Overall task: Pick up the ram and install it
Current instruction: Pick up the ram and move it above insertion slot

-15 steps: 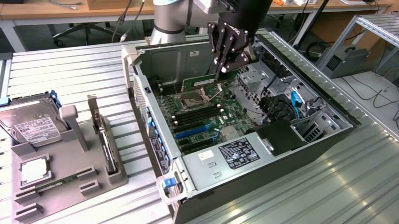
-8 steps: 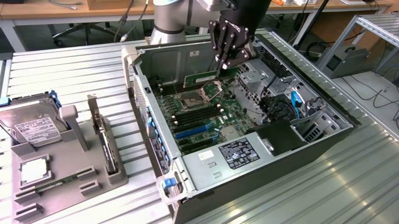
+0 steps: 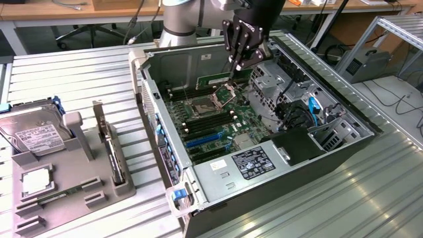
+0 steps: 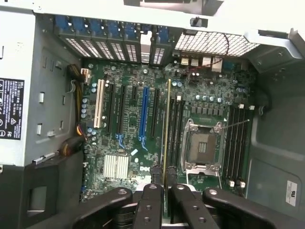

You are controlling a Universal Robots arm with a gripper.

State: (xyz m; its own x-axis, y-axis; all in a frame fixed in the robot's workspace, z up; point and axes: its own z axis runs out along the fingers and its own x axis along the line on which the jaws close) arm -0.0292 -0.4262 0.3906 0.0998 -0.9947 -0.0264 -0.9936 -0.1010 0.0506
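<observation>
Operating from afar, I see my arm's gripper [image 3: 237,67] [image 4: 164,188] hang over the open computer case [image 3: 155,124], fingers pinched on the ram [image 3: 215,78] [image 4: 167,129]. The green stick sits at twelve o'clock in the exterior view, held on edge above the motherboard [image 3: 218,124]. From the wrist camera it runs edge-on along the black memory slots [image 4: 175,136] beside the open processor socket [image 4: 200,148]; whether it touches them I cannot tell. At eight o'clock in the exterior view, a grey tray [image 3: 73,198] carries a hard drive [image 3: 33,131].
</observation>
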